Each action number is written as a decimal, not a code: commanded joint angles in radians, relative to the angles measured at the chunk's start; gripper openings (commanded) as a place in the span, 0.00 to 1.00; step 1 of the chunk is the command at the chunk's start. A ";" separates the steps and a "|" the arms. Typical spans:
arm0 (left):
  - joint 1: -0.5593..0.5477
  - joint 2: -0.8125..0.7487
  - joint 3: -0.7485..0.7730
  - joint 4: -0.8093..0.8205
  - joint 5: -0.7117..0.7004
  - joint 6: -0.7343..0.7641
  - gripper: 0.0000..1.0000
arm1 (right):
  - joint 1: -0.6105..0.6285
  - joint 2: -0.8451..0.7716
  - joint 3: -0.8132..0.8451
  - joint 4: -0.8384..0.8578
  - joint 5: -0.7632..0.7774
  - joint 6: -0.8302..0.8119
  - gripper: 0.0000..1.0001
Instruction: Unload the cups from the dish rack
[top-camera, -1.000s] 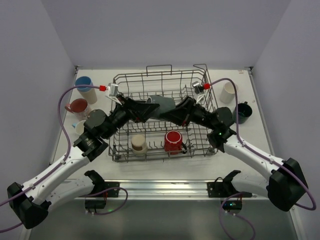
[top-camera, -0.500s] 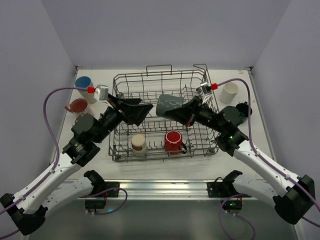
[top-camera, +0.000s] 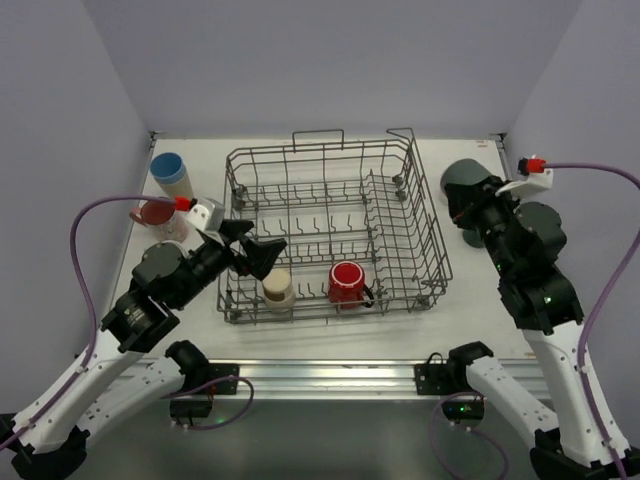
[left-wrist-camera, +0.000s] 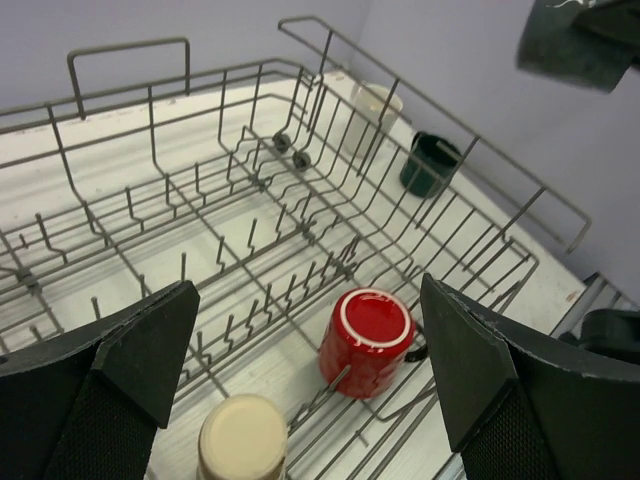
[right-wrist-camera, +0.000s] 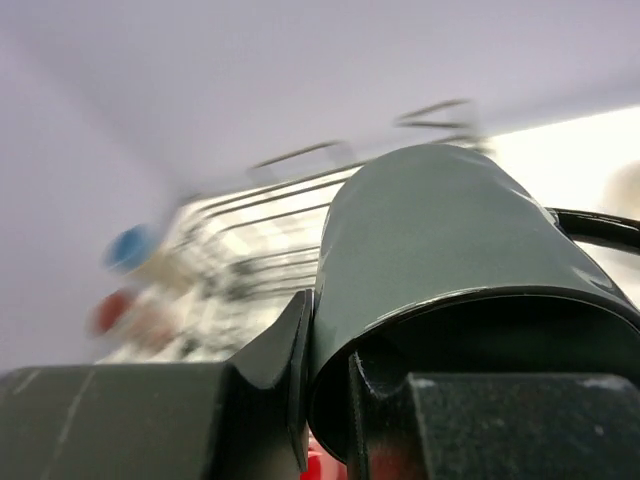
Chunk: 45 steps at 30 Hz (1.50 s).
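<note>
One inverted beige ceramic cup (top-camera: 277, 287), axis vertical, stands lower left of grey wire dish rack (top-camera: 330, 152), just beside left gripper (top-camera: 252, 243), fingers wide, empty; right gripper (top-camera: 470, 200) clamps dark grey mug (top-camera: 464, 178).

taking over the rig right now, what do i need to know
Left tool open, empty, over the dish rack's near-left corner.
Right tool shut on the dark grey mug, outside the rack's right side.
In the rack: beige cup, red mug.
Out: blue cup, pink mug left; cream cup, teal mug right.
To do: set the grey mug down, unload those two.
</note>
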 joint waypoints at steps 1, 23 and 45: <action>0.003 -0.013 -0.033 -0.070 -0.013 0.104 1.00 | -0.101 -0.003 0.030 -0.193 0.323 -0.120 0.00; 0.035 -0.041 -0.036 -0.095 0.114 0.135 1.00 | -0.455 0.420 -0.265 -0.123 -0.095 -0.071 0.00; -0.003 0.135 0.010 -0.043 0.273 0.055 1.00 | -0.451 0.413 -0.270 -0.060 -0.034 -0.042 0.86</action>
